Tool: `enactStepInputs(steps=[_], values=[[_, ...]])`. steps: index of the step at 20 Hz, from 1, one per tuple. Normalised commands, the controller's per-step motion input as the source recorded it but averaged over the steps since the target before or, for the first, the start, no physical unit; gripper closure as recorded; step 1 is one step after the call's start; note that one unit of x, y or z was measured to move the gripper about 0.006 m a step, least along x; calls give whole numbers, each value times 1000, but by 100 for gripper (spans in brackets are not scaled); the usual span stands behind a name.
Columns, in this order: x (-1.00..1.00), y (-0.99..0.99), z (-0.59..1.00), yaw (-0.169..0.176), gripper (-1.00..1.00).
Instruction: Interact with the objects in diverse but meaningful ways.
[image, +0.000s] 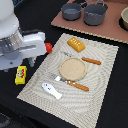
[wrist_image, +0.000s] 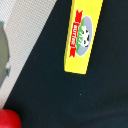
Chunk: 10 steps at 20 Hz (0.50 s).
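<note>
A yellow packet (image: 20, 74) with a red-white mark lies on the black table, off the mat at the exterior view's left. The wrist view shows the yellow packet (wrist_image: 82, 35) close below the camera. A red tomato-like ball (image: 48, 47) sits at the mat's edge, partly behind my arm, and the red ball (wrist_image: 7, 120) peeks into a corner of the wrist view. An orange ridged loaf (image: 76, 44) and a white fish-like piece (image: 51, 90) rest on the mat. My white arm (image: 20, 45) hangs over the packet and ball. Its fingers show in both views.
A striped placemat (image: 102, 75) carries a round tan plate (image: 73, 68) with wooden-handled cutlery (image: 75, 84) around it. Two grey pots (image: 95, 14) stand on a brown board at the back, with a bowl (image: 125, 17) at the exterior view's right.
</note>
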Motion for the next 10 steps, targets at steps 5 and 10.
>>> enactStepInputs(steps=[5,10], values=[[-140,14,-444,-1,-100],[-410,39,-435,0,-100]])
